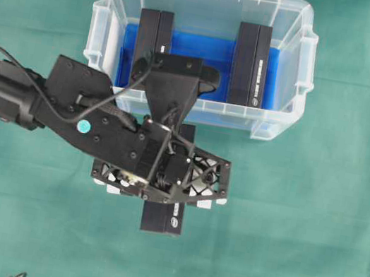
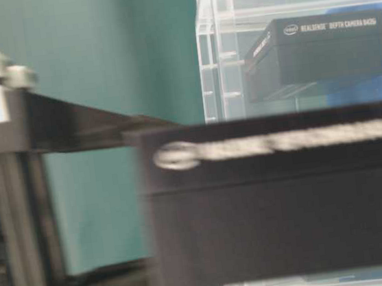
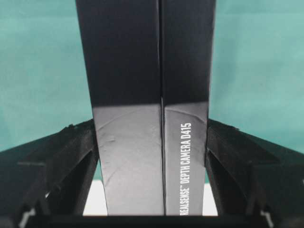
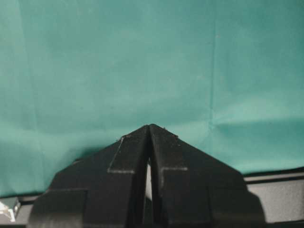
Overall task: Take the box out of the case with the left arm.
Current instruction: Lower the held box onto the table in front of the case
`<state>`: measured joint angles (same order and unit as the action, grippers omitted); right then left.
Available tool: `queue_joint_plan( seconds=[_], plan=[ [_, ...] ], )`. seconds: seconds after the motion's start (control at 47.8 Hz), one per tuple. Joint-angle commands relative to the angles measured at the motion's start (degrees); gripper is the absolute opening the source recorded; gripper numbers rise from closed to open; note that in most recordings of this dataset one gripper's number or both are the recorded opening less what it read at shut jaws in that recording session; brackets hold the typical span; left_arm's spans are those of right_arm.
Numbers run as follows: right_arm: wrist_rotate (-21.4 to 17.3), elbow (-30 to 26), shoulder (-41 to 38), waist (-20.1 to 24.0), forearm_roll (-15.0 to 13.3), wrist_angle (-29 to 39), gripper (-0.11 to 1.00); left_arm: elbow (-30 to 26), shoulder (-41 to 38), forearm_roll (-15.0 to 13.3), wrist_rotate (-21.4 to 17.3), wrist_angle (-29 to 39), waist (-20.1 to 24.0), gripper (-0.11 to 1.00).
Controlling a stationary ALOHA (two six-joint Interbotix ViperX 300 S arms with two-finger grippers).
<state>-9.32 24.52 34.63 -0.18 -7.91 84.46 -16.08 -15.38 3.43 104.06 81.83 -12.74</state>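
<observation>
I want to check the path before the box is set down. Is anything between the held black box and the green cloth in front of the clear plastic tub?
Nothing visible. The left gripper grips the long black cardboard box outside the clear plastic tub, over bare green cloth. Two other black boxes remain inside the tub, behind it.

Looking down from the right wrist, we see the right gripper point(image 4: 149, 130), two black wedge-shaped fingers point(image 4: 128, 156) whose tips meet in a point near the middle of the view, with only a thin slit left between them lower down. Nothing sits between the tips. Behind them we find a teal green cloth table cover point(image 4: 142, 61) filling most of the frame, creased in faint vertical and horizontal folds. A dark flat strip point(image 4: 278, 178) crosses the lower right edge.
</observation>
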Motion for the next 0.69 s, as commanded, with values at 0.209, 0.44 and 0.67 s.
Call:
queue_joint_plan(
  seconds=[0.209, 0.44, 0.67],
  plan=[
    [0.0, -1.5, 0.0, 0.1, -0.1, -0.1, 0.03, 7.8, 1.9, 0.4, 0.0, -9.7, -0.1, 0.62],
    [0.0, -1.5, -0.1, 0.1, -0.1, -0.1, 0.03, 13.8, 1.0, 0.4, 0.0, -17.0, -0.1, 0.62],
    [-0.1, -1.4, -0.1, 0.1, -0.1, -0.1, 0.03, 17.1, 0.2, 0.4, 0.1, -19.1, -0.3, 0.62]
  ],
)
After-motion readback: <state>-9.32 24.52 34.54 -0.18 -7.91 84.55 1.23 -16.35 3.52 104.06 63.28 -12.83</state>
